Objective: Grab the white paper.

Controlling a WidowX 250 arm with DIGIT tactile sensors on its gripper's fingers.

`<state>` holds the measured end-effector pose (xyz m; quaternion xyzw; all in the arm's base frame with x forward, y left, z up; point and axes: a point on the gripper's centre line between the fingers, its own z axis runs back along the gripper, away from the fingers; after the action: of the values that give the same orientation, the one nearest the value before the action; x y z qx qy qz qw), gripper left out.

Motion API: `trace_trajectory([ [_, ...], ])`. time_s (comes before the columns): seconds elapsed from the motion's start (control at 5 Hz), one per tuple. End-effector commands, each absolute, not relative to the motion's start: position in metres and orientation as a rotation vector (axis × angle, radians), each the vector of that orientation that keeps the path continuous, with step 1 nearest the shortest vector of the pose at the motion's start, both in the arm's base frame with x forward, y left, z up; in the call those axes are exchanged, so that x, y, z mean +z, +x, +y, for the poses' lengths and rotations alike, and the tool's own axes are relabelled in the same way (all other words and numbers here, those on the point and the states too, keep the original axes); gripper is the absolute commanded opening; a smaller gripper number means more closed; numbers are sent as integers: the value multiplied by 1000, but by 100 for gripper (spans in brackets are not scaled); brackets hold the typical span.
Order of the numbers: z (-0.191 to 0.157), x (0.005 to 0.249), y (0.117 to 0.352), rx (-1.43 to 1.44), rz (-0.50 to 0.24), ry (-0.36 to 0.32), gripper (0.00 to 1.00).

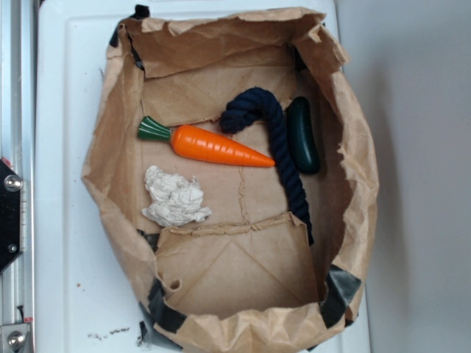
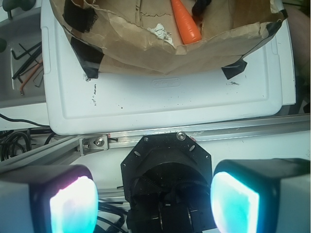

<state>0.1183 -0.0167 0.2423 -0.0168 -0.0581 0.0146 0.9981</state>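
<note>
Fingers (image 2: pixel 73 204): two glowing teal pads, standing spread apart and empty, hanging outside the brown paper bag (image 1: pixel 353 169), well apart from the target.

White paper (image 1: pixel 174 197): crumpled, lumpy off-white wad, lying on the bag floor near the left wall, just below the carrot (image 1: pixel 213 145).

Risks, as judged: fingers are likely catching the floppy, creased bag rim on entry; the light wad is liable to be slipping; the smooth, glossy carrot is sitting close enough to be nudged.
</note>
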Motion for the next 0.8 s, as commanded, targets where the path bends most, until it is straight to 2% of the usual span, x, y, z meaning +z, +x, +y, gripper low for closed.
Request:
trace_trajectory([
  [0.0, -17, 242, 118, 29, -116, -34, 100],
  [0.2, -17, 242, 168, 61, -105, -13, 100],
  [0.4, -14, 238, 218, 94, -120, -57, 100],
  [0.6, -4, 225, 247, 76, -191, -51, 100],
])
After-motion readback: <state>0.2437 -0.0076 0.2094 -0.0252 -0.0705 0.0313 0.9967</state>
